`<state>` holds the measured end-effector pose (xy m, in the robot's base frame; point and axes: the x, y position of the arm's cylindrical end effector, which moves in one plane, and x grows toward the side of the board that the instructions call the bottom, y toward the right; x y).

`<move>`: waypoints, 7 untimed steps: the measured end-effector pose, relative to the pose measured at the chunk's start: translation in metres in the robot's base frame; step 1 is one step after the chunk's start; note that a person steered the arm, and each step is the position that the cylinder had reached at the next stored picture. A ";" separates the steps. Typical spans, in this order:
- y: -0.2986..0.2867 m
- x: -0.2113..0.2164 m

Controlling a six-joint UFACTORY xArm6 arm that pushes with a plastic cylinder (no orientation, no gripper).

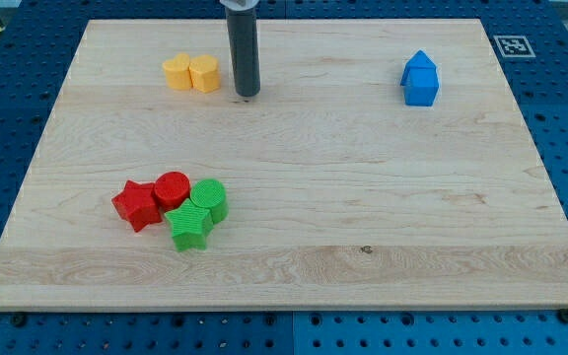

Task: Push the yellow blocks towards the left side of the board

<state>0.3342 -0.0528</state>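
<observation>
— Rod position, relative to the yellow pair? The rod descends from the view's top, and its lower end, my tip (248, 95), rests on the wooden board (363, 197) just to the view's right of the yellow blocks, a narrow strip of bare wood between them. It has no jaws: a plain straight rod, holding nothing.

— And the yellow pair itself? Two blocks, touching side by side: the yellow block on the view's left (177, 73) and the yellow block on the view's right (204, 74). The first is a heart, the second a hexagon.

— Other blocks, again measured from the yellow pair? Toward the view's bottom, well apart, lies a touching cluster: red star (137, 205), red cylinder (172, 188), green cylinder (208, 200), green star (189, 227). Far to the view's right, well past the tip, a blue triangle and a blue cube stand together.
</observation>
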 end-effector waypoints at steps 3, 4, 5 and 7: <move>-0.014 -0.018; -0.029 -0.026; -0.036 -0.028; -0.068 -0.028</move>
<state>0.3065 -0.1206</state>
